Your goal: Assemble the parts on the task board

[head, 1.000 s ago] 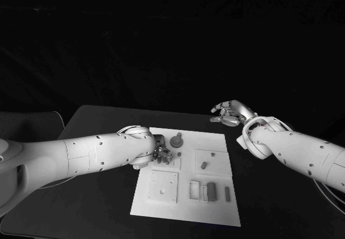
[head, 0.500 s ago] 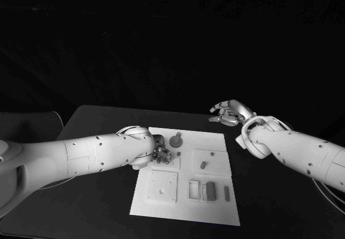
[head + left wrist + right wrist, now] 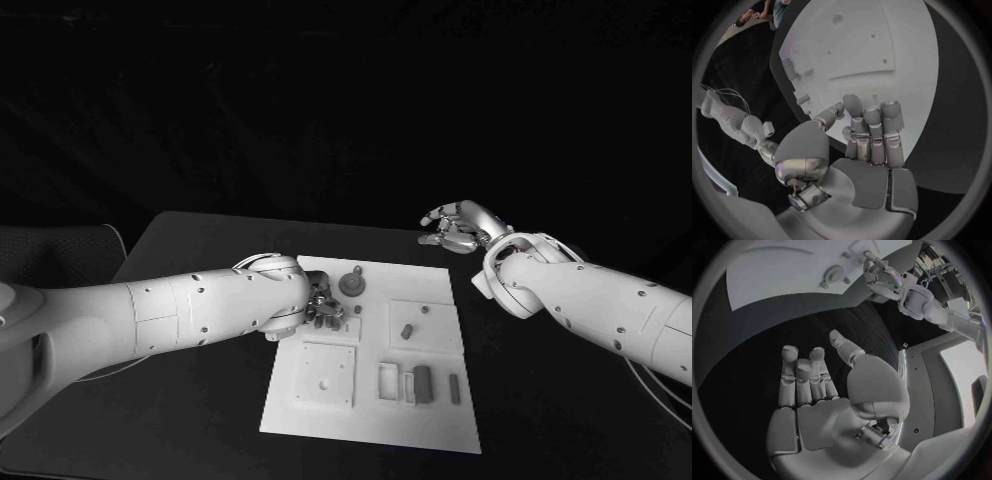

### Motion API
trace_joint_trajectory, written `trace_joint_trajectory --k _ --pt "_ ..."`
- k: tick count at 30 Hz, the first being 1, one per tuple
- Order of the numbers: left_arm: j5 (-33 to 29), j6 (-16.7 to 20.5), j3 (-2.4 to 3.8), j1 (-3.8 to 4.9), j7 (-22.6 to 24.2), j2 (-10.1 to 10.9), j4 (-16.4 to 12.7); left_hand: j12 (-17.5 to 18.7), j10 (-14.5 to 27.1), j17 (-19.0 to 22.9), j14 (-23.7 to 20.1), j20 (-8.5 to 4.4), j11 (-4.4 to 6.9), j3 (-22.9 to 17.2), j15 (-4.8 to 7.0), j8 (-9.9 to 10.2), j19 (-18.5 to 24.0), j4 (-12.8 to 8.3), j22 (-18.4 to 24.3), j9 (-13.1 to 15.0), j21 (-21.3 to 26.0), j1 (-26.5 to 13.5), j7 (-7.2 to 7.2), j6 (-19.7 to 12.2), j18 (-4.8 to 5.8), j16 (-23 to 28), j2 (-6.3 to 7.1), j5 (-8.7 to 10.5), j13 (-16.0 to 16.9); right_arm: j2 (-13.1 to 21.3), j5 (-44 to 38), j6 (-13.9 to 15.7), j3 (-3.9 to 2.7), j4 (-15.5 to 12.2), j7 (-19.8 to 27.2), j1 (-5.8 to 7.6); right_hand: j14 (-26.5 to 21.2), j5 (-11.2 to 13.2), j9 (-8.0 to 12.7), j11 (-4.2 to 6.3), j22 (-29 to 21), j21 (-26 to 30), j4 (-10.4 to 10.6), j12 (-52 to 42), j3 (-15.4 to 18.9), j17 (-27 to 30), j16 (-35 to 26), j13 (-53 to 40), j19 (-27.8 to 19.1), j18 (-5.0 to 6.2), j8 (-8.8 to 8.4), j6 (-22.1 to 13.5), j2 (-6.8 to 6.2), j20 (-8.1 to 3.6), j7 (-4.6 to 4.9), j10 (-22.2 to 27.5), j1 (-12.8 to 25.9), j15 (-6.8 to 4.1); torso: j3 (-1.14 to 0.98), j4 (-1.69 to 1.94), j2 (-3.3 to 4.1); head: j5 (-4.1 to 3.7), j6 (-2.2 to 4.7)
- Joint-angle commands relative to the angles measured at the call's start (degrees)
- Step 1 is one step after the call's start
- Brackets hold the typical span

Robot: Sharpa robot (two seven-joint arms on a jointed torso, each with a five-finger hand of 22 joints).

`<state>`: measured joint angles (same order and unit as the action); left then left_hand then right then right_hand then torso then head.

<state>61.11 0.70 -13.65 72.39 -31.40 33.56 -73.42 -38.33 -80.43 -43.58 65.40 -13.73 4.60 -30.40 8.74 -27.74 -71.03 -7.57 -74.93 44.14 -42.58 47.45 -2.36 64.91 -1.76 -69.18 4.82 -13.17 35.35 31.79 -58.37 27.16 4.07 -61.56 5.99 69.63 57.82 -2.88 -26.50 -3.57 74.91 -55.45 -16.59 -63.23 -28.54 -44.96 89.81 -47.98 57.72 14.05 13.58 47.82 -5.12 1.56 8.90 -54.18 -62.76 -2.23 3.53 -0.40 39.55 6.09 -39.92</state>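
Observation:
The white task board (image 3: 433,420) lies in the middle of the black table. On it are a round part (image 3: 353,284), a small peg (image 3: 410,330) on a flat raised plate, and slim blocks (image 3: 423,382) near the front. My left hand (image 3: 326,308) sits low over the board's far left corner. In the left wrist view that hand (image 3: 870,137) has its fingers curled in towards the palm, and whether they hold a part is hidden. My right hand (image 3: 459,228) hovers beyond the board's far right corner, off the board. Its fingers (image 3: 804,372) are half curled and hold nothing.
A raised square plate (image 3: 327,373) takes up the board's front left. The right wrist view shows the board (image 3: 779,270), the round part (image 3: 834,275) and my left hand (image 3: 882,280) across bare black table (image 3: 748,355).

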Motion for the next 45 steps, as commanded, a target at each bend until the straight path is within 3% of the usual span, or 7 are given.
trace_joint_trajectory --k 1,4,8,23,33,37,45 --pt "0.03 0.27 0.04 0.02 0.87 -0.01 -0.17 -0.25 1.57 0.17 -0.59 -0.38 1.17 -0.03 0.04 0.21 0.22 0.67 -0.77 0.15 -0.24 -0.15 3.03 4.70 -2.81 -0.22 0.89 1.47 -0.10 0.00 -0.43 -0.64 -0.03 -0.05 0.18 0.03 0.00 -0.07 0.10 -0.22 0.16 0.32 0.00 -0.10 0.24 0.09 -0.10 0.06 0.14 0.95 0.05 -1.01 0.20 -0.36 1.33 0.31 0.07 -0.03 0.00 -0.01 0.01 0.00 -0.03" --pt "-0.34 0.92 0.04 0.02 1.03 0.12 -0.23 -0.31 1.62 0.30 -0.65 -0.41 1.18 -0.03 0.08 0.25 0.27 1.45 -0.74 0.24 -0.25 -0.51 3.06 4.70 -2.83 -0.34 1.64 3.10 -0.17 0.03 -0.43 -0.71 -0.03 -0.03 0.18 0.03 -0.01 -0.07 0.11 -0.22 0.16 0.32 0.00 -0.10 0.24 0.09 -0.10 0.06 0.14 0.95 0.05 -1.02 0.20 -0.36 1.33 0.31 0.07 -0.03 0.02 -0.01 -0.02 0.05 0.03" --pt "-1.10 1.90 0.06 0.02 1.18 0.30 -0.22 -0.42 1.73 0.61 -0.84 -0.54 1.21 -0.21 0.21 0.40 0.45 4.42 -0.63 0.42 -0.14 -1.64 3.07 4.61 -2.96 -0.55 3.67 9.99 -0.34 0.11 -0.43 -0.60 -0.03 0.00 0.19 0.03 -0.01 -0.07 0.12 -0.22 0.16 0.33 0.00 -0.10 0.25 0.09 -0.10 0.07 0.13 0.95 0.05 -1.02 0.21 -0.36 1.33 0.32 0.08 -0.03 0.03 0.03 0.00 0.11 -0.07" --pt "-7.04 1.65 0.12 0.04 3.68 2.14 -1.34 -0.47 1.81 0.70 -0.95 -0.63 1.22 -0.15 0.29 0.43 0.49 4.95 -0.65 0.53 -0.17 -1.51 3.08 4.54 -3.04 -0.65 3.73 10.02 -0.38 0.23 -0.43 -0.67 -0.02 0.23 0.27 0.02 -0.01 -0.07 0.15 -0.23 0.16 0.33 0.02 -0.11 0.27 0.09 -0.09 0.08 0.14 0.95 0.02 -1.07 0.25 -0.35 1.35 0.32 0.13 -0.02 0.02 0.01 -0.02 0.05 0.25" --pt "-14.25 3.31 0.44 0.54 7.20 4.94 -4.06 1.29 5.23 2.48 -3.88 0.26 -0.59 0.10 -0.77 3.85 3.25 2.22 0.05 -0.85 1.75 1.47 0.87 0.57 -2.45 1.15 3.29 9.16 -1.94 0.50 -0.43 -0.83 -0.02 0.72 0.28 0.02 -0.01 -0.07 0.17 -0.23 0.16 0.33 0.01 -0.11 0.28 0.10 -0.09 0.09 0.14 0.95 0.02 -1.08 0.26 -0.35 1.35 0.32 0.15 -0.02 -0.05 0.03 -0.09 -0.07 0.60" --pt "-15.38 5.03 0.45 1.61 9.16 5.86 -4.80 3.10 7.63 4.00 -5.34 1.12 -2.20 -0.23 -1.78 6.84 4.60 0.81 1.09 -2.03 3.55 2.21 -1.11 -3.50 -2.23 2.82 2.92 4.88 -3.23 0.57 -0.43 -1.19 -0.01 0.94 0.32 0.02 -0.01 -0.08 0.17 -0.23 0.16 0.33 0.02 -0.12 0.28 0.10 -0.09 0.09 0.15 0.95 0.02 -1.08 0.28 -0.35 1.35 0.32 0.16 -0.01 -0.05 0.07 -0.10 -0.43 0.72" --pt "-18.21 9.93 2.07 3.63 14.98 8.24 -5.95 12.87 14.12 9.90 -10.64 6.24 -6.90 -1.79 -7.17 11.59 10.30 -2.88 6.95 -5.17 12.53 4.32 -5.17 -10.40 -2.34 11.53 3.19 5.36 -9.07 0.54 -0.43 -1.50 -0.01 1.36 0.27 0.02 0.00 -0.08 0.18 -0.23 0.17 0.32 0.03 -0.14 0.28 0.10 -0.08 0.10 0.16 0.95 0.05 -1.04 0.37 -0.35 1.34 0.31 0.19 -0.01 -0.07 0.04 -0.11 -0.10 1.68"
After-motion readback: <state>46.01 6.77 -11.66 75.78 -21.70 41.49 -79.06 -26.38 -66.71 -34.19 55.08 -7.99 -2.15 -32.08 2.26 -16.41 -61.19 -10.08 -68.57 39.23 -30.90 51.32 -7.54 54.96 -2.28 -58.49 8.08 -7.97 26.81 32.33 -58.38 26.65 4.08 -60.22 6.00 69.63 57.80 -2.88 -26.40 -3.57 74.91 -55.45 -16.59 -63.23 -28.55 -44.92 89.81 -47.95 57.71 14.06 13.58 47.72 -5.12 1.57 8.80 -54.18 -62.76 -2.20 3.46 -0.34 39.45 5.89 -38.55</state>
